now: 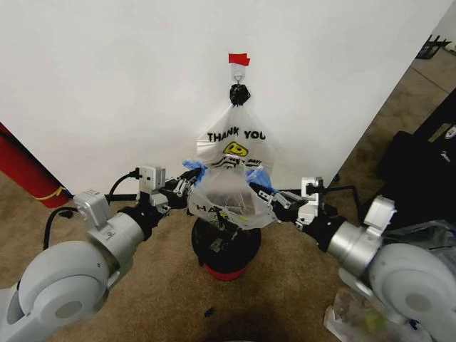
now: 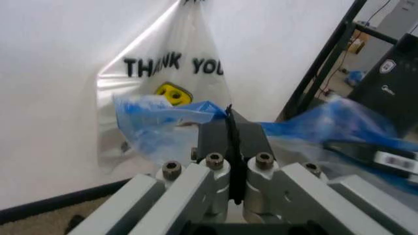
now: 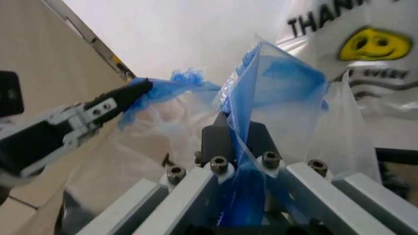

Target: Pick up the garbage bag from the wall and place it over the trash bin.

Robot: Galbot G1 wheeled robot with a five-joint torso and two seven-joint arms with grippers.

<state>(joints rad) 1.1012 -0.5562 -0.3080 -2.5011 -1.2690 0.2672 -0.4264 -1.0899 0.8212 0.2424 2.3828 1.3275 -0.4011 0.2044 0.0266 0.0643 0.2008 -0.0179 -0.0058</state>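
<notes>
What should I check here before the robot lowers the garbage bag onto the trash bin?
1. Left tool clamped on the garbage bag: ok, blue rim pinched between its fingers in the left wrist view.
2. Right tool clamped on the bag: ok, blue plastic runs between its fingers.
3. Bag mouth spread between both tools: ok, stretched wide.
4. Bag above the trash bin: ok, directly over it in the head view.
5. Bag clear of the hanging "THANK YOU" bag: cannot tell, they overlap.
6. Bag mouth facing down over the rim: cannot tell.
</notes>
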